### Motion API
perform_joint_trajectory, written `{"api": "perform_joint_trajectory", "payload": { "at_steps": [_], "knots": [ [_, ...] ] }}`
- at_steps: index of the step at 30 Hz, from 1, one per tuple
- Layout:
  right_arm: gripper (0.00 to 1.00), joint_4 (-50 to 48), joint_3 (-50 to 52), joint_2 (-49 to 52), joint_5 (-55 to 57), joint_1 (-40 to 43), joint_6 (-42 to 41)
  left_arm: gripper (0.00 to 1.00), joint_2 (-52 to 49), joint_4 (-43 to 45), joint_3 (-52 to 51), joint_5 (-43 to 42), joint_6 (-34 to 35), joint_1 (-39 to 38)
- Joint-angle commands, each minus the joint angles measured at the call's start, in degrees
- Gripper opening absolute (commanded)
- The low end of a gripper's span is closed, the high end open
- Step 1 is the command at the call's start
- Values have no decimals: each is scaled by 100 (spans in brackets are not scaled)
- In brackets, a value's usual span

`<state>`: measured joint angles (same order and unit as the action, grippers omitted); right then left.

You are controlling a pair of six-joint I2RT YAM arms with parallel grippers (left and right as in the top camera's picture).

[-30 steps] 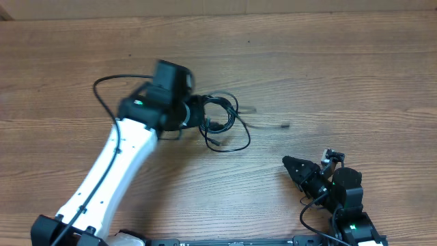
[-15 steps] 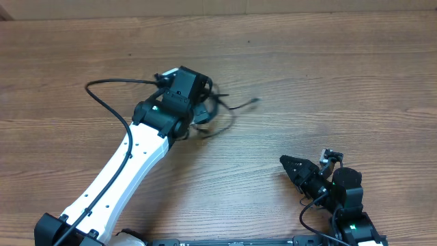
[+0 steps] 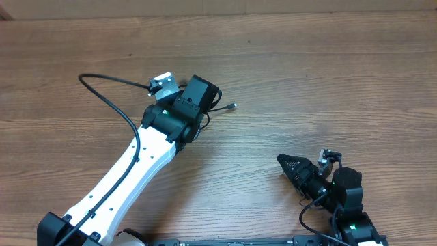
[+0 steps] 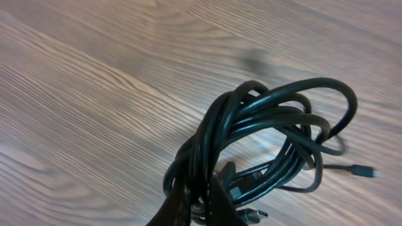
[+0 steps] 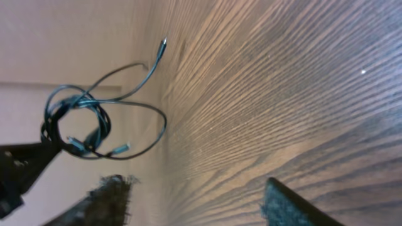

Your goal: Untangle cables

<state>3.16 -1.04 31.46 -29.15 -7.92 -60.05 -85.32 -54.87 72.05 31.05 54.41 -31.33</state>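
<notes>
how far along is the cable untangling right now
Done: nothing yet; the cables are one looped bundle, no cord lying apart. In hand: the left gripper is shut on the bundle, apparently holding it off the table, one plug end trailing free. Left: the right gripper is open and empty, well away from the bundle; all the cords need pulling apart.

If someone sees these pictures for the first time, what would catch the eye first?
First comes the tangled bundle of black cables, pinched by the left fingers over the left middle of the wooden table, with one small plug tip sticking out. Then come the right fingers, spread open and empty near the front right edge.
</notes>
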Motion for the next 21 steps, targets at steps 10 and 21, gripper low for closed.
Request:
{"api": "perform_joint_trajectory", "payload": {
  "at_steps": [10, 21],
  "knots": [
    [100, -315, 57, 2, -1587, -26, -262, 4, -52, 824, 96, -3985, 1801, -20],
    [100, -317, 57, 2, -632, -26, -2455, 4, -50, 1141, 96, -5842, 2514, -20]
  ]
}}
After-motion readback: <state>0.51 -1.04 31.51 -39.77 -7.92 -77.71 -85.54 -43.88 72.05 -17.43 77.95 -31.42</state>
